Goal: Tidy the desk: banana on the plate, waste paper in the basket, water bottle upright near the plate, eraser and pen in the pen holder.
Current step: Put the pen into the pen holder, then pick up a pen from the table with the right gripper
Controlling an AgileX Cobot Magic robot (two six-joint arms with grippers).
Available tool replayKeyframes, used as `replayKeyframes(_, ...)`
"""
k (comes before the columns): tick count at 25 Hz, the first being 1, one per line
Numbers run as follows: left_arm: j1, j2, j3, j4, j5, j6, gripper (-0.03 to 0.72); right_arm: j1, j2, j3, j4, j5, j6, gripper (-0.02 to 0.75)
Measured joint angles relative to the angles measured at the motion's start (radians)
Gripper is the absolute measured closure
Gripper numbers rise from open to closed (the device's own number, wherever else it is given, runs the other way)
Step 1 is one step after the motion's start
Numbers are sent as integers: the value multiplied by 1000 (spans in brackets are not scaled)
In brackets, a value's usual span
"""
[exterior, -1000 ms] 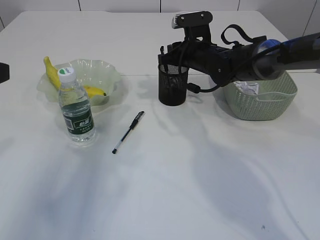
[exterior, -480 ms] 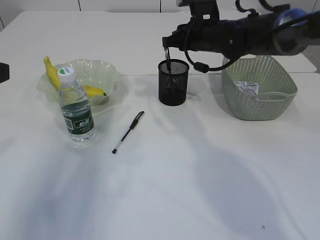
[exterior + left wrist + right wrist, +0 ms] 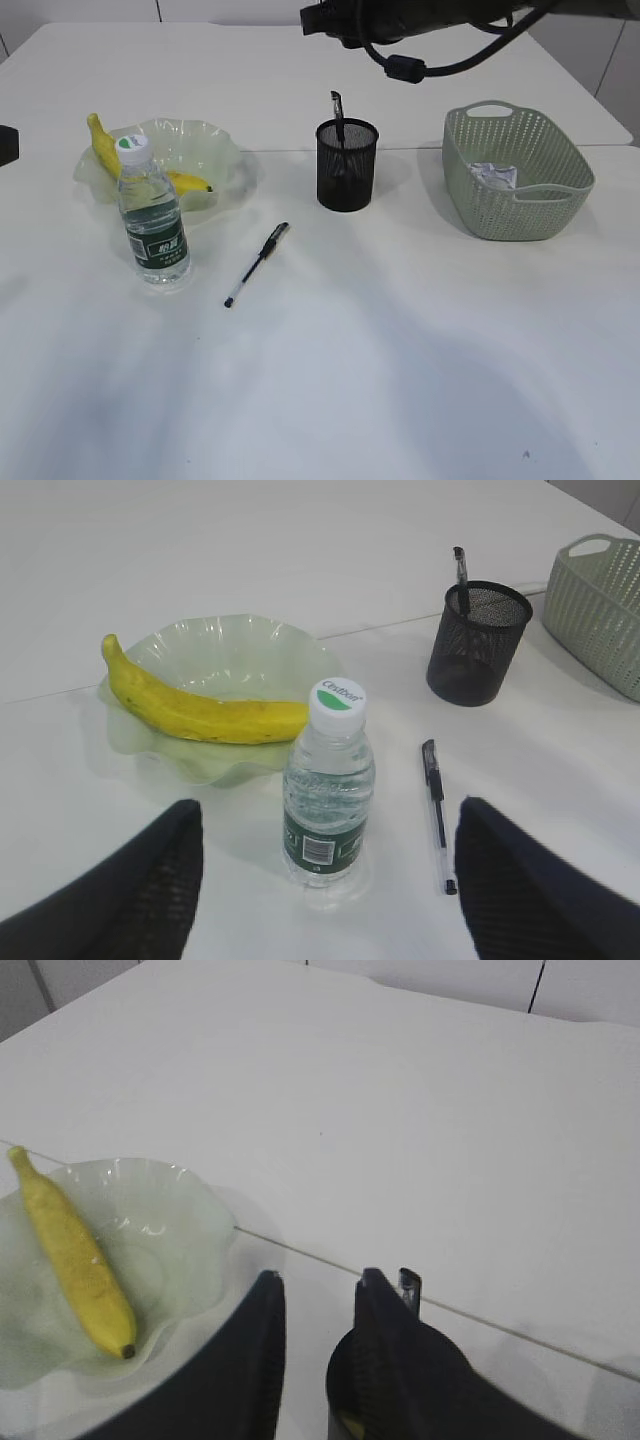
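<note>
Your right end effector (image 3: pixel 318 1360) has lifted off the holder (image 3: pixel 347 165), fingers narrowly parted and empty, one pen (image 3: pixel 339 112) now inside. The left end effector (image 3: pixel 320 890) hangs released; the second pen (image 3: pixel 257 263) lies lower left on the tabletop (image 3: pixel 400 340).

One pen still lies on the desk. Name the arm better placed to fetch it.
Left, probably. Its open pincer hovers off to the left, facing the loose pen; the right pincer is raised above the pen holder.

bright even light, soft shadows, slightly blurred close-ups.
</note>
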Motion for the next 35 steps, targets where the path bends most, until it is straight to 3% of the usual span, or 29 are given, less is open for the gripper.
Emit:
replayKeyframes(13, 0, 0, 0, 0, 2, 0, 137, 23, -50, 0, 11, 399, 18, 547)
replayKeyframes(18, 0, 0, 0, 0, 2, 0, 137, 23, -50, 0, 74, 553, 24, 547)
replayKeyframes(24, 0, 0, 0, 0, 0, 0, 137, 23, -50, 0, 232, 571, 32, 547)
replayKeyframes(35, 0, 0, 0, 0, -21, 0, 137, 23, -50, 0, 242, 588, 176, 547)
